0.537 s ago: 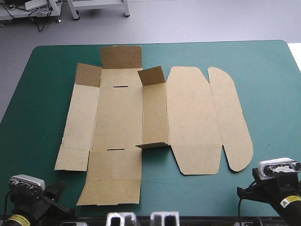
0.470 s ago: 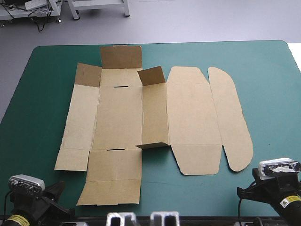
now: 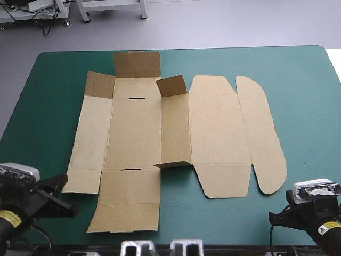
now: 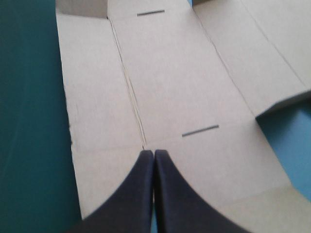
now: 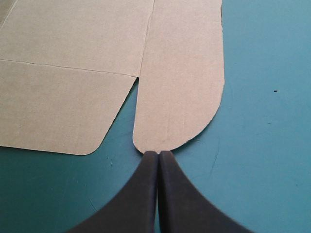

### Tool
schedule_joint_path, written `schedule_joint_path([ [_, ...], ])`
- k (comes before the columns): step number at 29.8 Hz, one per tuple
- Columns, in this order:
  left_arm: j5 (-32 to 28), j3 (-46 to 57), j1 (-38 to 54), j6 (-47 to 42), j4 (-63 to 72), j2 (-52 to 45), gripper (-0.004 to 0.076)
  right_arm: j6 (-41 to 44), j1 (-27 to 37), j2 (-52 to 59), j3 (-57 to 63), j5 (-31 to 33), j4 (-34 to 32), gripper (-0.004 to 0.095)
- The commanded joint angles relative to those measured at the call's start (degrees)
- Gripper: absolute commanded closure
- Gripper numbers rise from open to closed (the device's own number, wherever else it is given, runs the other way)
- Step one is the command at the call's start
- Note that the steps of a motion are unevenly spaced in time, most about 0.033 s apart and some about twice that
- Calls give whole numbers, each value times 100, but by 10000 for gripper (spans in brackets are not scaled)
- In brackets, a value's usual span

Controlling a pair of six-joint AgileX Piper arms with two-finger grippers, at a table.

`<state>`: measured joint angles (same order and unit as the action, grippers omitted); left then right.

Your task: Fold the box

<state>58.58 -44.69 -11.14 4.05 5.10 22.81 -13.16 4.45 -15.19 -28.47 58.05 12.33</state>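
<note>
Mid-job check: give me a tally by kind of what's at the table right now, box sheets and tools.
Brown box: 1
Black tools, both shut: 2 (left tool, right tool)
Total: 3

box (image 3: 136, 128): plain brown, flaps seemingly darker | cover (image 3: 309, 96): teal-green | left gripper (image 4: 154, 154): black | right gripper (image 5: 158, 154): black

The right end effector (image 5: 158, 153), fingers together, points at the brown box's (image 5: 180, 73) rounded flap.
</note>
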Motion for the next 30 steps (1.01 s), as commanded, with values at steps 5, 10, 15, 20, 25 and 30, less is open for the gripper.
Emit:
schedule_joint_path([
  [5,-1994,-745,-17,-405,-279,1217,733,-42,4,-61,-141,-336,44,921],
  [10,-2026,-905,-7,-1574,-1717,2005,733,-42,4,-61,-141,-336,44,921],
  [15,-1901,-1069,163,-2674,-3040,2729,724,-42,4,-61,-141,-336,44,921],
  [20,-1742,-1397,1339,-2452,-2507,3522,709,-32,4,-61,-141,-336,44,921],
  [25,-1488,-1586,2953,-703,-375,4119,709,-32,4,-61,-141,-336,44,921],
  [30,-536,-1602,4343,1040,2093,4742,709,-32,4,-61,-141,-336,44,921],
])
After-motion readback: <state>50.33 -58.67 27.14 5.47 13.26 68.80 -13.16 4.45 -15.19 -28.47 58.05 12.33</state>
